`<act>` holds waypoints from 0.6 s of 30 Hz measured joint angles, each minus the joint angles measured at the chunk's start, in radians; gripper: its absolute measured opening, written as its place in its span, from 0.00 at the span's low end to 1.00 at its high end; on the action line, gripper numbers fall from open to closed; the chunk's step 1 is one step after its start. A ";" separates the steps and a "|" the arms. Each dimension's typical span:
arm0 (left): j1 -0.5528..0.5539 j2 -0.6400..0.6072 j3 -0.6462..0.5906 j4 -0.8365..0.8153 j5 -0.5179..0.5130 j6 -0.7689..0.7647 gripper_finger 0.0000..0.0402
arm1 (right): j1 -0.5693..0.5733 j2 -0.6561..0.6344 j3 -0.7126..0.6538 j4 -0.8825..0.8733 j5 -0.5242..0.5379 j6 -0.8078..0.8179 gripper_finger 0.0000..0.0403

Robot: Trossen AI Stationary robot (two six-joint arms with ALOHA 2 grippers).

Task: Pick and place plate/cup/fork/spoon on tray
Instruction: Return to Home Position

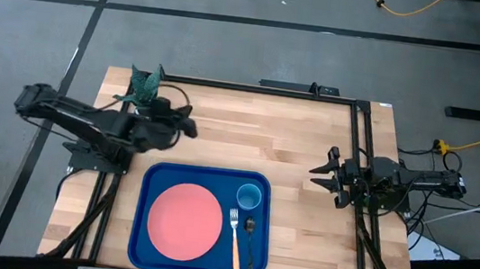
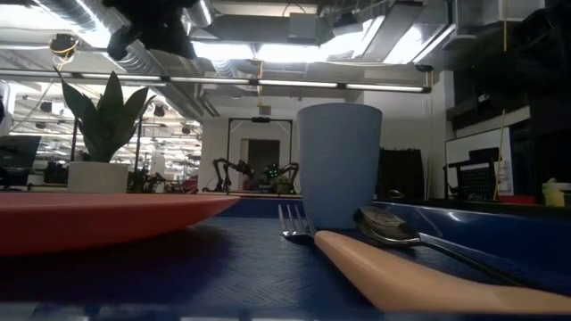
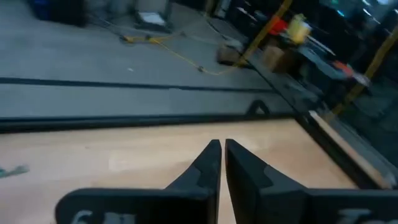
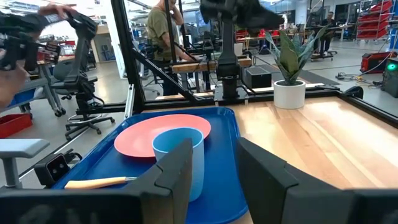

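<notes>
The blue tray (image 1: 143,232) lies at the table's near middle. On it rest the salmon-pink plate (image 1: 184,220), the light-blue cup (image 1: 249,194) standing upright, the tan-handled fork (image 1: 234,238) and the dark spoon (image 1: 250,237). My left gripper (image 1: 191,129) is shut and empty above the table, beyond the tray's far-left part. My right gripper (image 1: 318,178) is open and empty, right of the tray. In the right wrist view the cup (image 4: 178,158), the plate (image 4: 161,134) and the fork (image 4: 99,182) show ahead of my right gripper (image 4: 214,171).
A white pot with a green plant (image 1: 144,87) stands at the table's far left corner, close to my left arm. Bare wooden table (image 1: 276,139) lies beyond the tray and to its right. People and chairs show in the room beyond the table.
</notes>
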 joint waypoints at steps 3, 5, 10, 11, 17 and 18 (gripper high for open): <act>-0.003 -0.110 -0.148 0.216 0.081 0.222 0.04 | 0.000 -0.001 0.000 0.000 0.000 0.000 0.32; -0.005 -0.181 -0.254 0.388 0.167 0.396 0.03 | 0.000 -0.001 0.000 0.000 0.000 0.000 0.32; 0.012 -0.341 -0.515 0.860 0.520 0.853 0.01 | 0.000 -0.001 0.000 0.000 0.000 0.000 0.32; 0.019 -0.372 -0.553 0.908 0.621 0.937 0.01 | 0.000 -0.001 0.000 0.000 0.000 0.000 0.32; 0.051 -0.622 -0.728 0.944 1.004 1.141 0.01 | 0.000 -0.001 0.000 -0.001 0.000 0.000 0.32; 0.057 -0.652 -0.752 0.942 1.011 1.139 0.01 | 0.000 -0.001 0.000 -0.001 0.000 0.000 0.32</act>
